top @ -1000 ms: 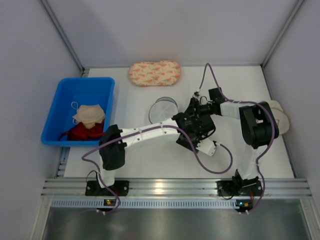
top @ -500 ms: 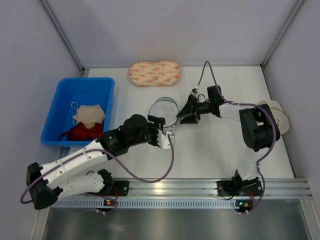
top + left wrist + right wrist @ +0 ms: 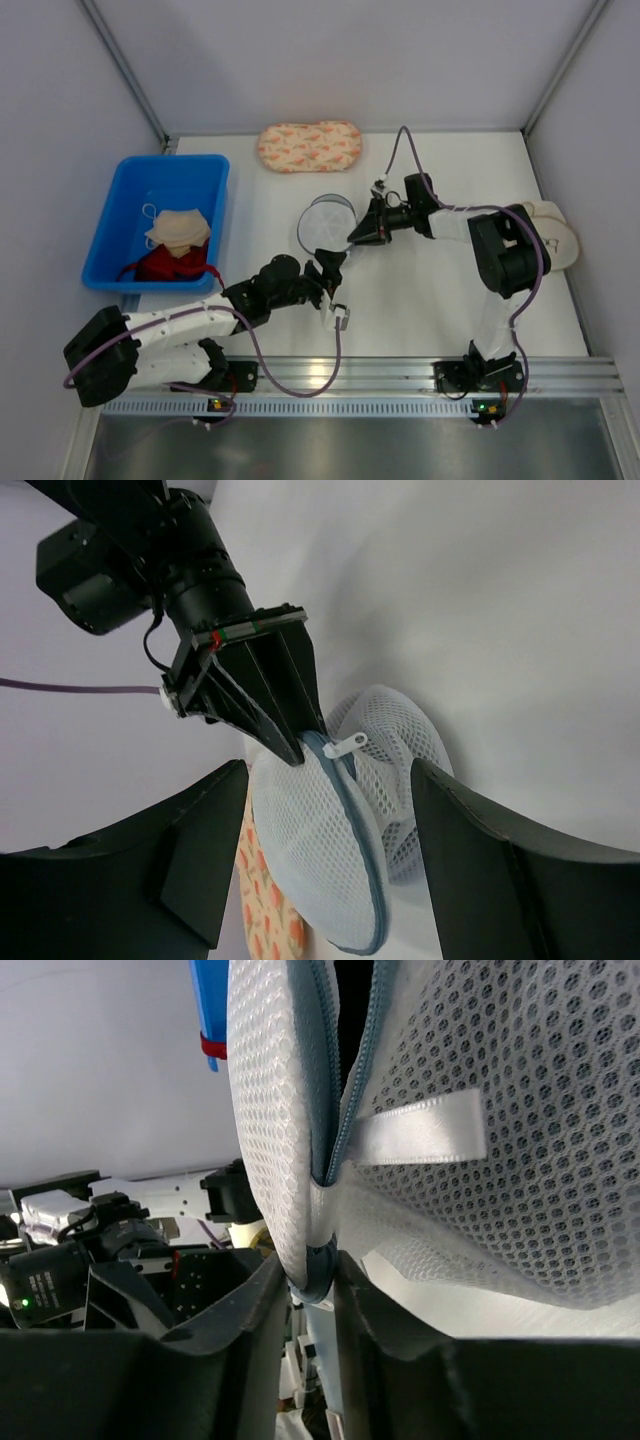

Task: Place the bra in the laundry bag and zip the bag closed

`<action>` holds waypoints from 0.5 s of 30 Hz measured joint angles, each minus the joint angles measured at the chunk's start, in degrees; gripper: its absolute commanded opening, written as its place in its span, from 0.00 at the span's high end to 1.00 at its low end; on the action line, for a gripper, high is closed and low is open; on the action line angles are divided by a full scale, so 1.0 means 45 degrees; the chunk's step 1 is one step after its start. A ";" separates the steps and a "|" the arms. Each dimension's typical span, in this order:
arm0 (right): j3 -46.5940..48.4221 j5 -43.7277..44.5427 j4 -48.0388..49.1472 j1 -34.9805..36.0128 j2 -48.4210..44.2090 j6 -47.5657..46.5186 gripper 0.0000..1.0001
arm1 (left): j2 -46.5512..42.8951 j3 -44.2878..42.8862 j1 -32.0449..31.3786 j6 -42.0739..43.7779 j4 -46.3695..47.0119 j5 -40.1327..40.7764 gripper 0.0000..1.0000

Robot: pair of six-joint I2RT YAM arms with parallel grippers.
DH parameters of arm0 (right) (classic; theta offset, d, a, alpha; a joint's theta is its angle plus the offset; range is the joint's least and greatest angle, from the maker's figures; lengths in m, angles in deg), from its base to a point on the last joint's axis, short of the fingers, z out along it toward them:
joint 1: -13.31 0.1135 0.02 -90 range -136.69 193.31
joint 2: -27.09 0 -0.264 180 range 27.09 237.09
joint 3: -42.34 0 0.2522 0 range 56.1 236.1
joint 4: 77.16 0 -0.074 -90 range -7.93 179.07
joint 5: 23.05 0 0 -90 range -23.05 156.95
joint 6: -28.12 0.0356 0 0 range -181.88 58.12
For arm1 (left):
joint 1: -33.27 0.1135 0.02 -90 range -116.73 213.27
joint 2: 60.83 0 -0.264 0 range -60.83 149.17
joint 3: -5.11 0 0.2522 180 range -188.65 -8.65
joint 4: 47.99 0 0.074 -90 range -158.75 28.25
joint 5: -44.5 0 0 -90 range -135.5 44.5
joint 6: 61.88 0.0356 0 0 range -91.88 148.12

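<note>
Top external view: the laundry bag (image 3: 326,222) sits with its round face up on the white table (image 3: 430,300), roughly at its centre. The right gripper (image 3: 360,234) meets the bag's right rim with its jaws pressed together on the blue-grey zipper seam. In the right wrist view the two fingers (image 3: 235,1345) pinch that seam just below the point where the two zipper tracks (image 3: 352,1070) join. A white ribbon tab (image 3: 415,1130) lies flat on the mesh just beside the join. Above the join the tracks stand apart, and the gap shows a dark interior; what lies inside cannot be identified. The left gripper (image 3: 328,266) sits just on the near side of the bag, apart from it, with its jaws spread wide and nothing between them. In the left wrist view the bag's domed mesh and the right gripper's pinch point appear framed between the two spread fingers. A blue bin (image 3: 118,225) sits well to the left of the bag and holds a beige cloth (image 3: 180,228) over a red item (image 3: 165,265). A peach patterned pouch (image 3: 310,146) lies beyond the bag, near the far edge. A beige bra (image 3: 560,235) lies well to the right of the bag, partly hidden by the right arm.
</note>
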 measured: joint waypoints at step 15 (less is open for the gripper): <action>-0.0340 -0.0325 0.1792 0.0019 0.0199 0.1715 0.98 | 0.2011 0.1302 0.0515 0.3269 0.4469 -0.1122 0.30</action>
